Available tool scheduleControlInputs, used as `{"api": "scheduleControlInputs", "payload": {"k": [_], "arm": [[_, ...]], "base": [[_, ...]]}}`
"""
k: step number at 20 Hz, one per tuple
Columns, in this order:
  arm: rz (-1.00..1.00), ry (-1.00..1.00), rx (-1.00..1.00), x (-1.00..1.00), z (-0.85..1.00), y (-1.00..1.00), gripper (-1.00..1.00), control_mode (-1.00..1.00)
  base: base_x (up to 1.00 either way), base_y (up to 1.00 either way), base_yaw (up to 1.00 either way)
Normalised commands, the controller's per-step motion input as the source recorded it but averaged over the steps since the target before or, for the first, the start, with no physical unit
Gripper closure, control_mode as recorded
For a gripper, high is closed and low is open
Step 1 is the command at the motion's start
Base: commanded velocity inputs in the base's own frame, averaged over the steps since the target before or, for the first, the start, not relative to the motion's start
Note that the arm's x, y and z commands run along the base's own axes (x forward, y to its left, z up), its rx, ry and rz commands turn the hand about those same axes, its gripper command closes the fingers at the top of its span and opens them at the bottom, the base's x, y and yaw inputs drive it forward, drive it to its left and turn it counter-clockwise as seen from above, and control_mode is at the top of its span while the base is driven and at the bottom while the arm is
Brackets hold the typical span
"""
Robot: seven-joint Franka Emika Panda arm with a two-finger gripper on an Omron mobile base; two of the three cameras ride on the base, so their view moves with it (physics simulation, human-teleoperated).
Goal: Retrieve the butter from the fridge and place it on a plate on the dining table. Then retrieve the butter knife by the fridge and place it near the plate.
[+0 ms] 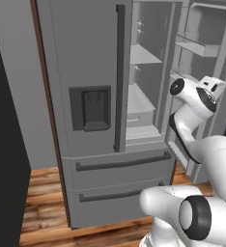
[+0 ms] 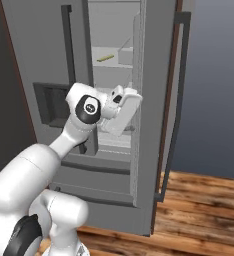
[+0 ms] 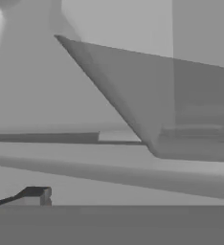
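The fridge [image 1: 91, 120] stands with its right-hand door swung wide, its left door shut, the dark dispenser panel [image 1: 90, 108] set in that shut door and the two bottom drawers [image 1: 117, 181] closed beneath. The white arm reaches from the base into the open compartment, its hand turned right toward the inner side of the open door.

In the right base view the butter [image 2: 105, 58] lies on an upper shelf — a thin yellow stick, slightly slanted, toward the left part of that shelf and above the level of the hand. The hand's white body sits lower, in front of the middle shelves, apart from the butter.

The gripper [image 2: 130, 111] itself is hard to read: from both base cameras the wrist and hand housing cover the fingers, so how wide they stand cannot be told there. In the hand view one dark fingertip [image 3: 35, 195] shows at the lower left (the other is not to be made out), with grey shelf edges and an angled inner wall ahead of it. Nothing yellow lies between or against the tips in that view, and no contact with any shelf can be made out — whether the jaws are parted or closed, I cannot tell.
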Motion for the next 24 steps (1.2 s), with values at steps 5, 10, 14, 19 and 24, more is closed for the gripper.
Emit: {"api": "scheduleControlInputs", "payload": {"k": [5,10,14,19,24], "arm": [[-0.01,0.07,-0.02,-0.13,0.13,0.48,-1.0,-1.0],[-0.06,0.0,0.23,-0.27,0.03,1.0,-1.0,-1.0],[-0.03,-0.02,0.6,-0.05,0.0,0.97,-1.0,-1.0],[0.0,-0.17,0.68,0.0,0.0,1.0,-1.0,-1.0],[0.0,-0.33,0.62,0.0,0.01,0.87,-1.0,-1.0]], "base": [[0.0,0.0,0.0],[0.0,0.0,0.0],[0.0,0.0,0.0],[0.0,0.0,0.0],[0.0,0.0,0.0]]}}
